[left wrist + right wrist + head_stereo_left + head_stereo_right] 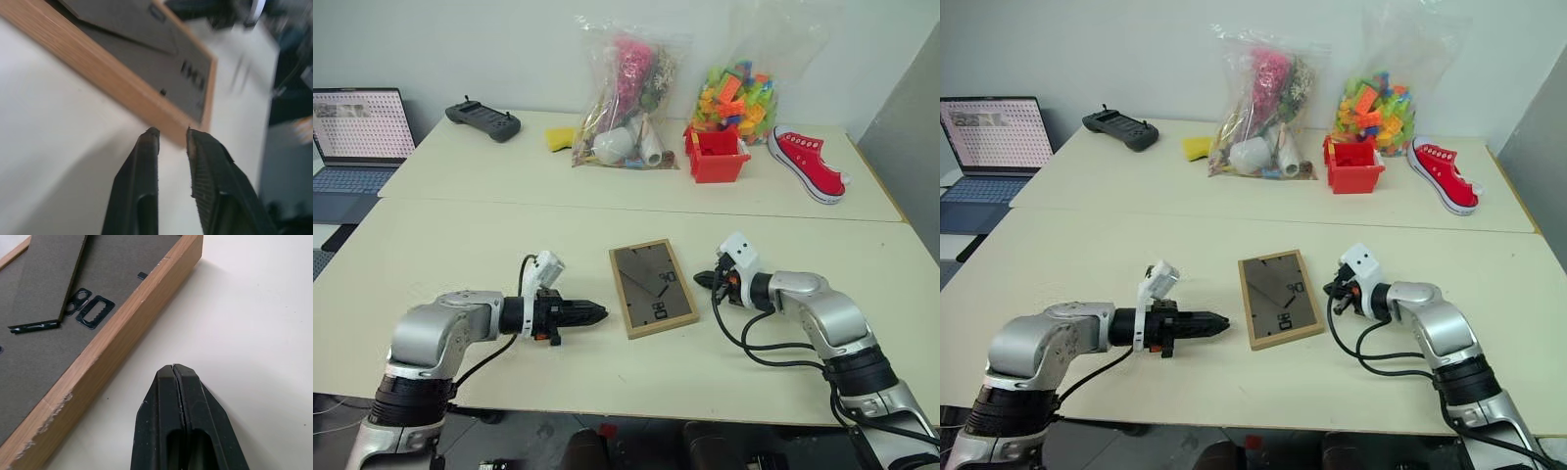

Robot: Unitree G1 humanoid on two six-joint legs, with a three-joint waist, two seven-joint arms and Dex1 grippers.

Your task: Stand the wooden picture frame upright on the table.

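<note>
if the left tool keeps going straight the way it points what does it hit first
Most likely the near long edge of the wooden picture frame, lying back-up on the table. The left tool, slightly open, aims at it across a short bare gap.

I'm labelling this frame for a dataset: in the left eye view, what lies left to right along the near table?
Left hand → wooden picture frame, lying back-up → right hand.
</note>
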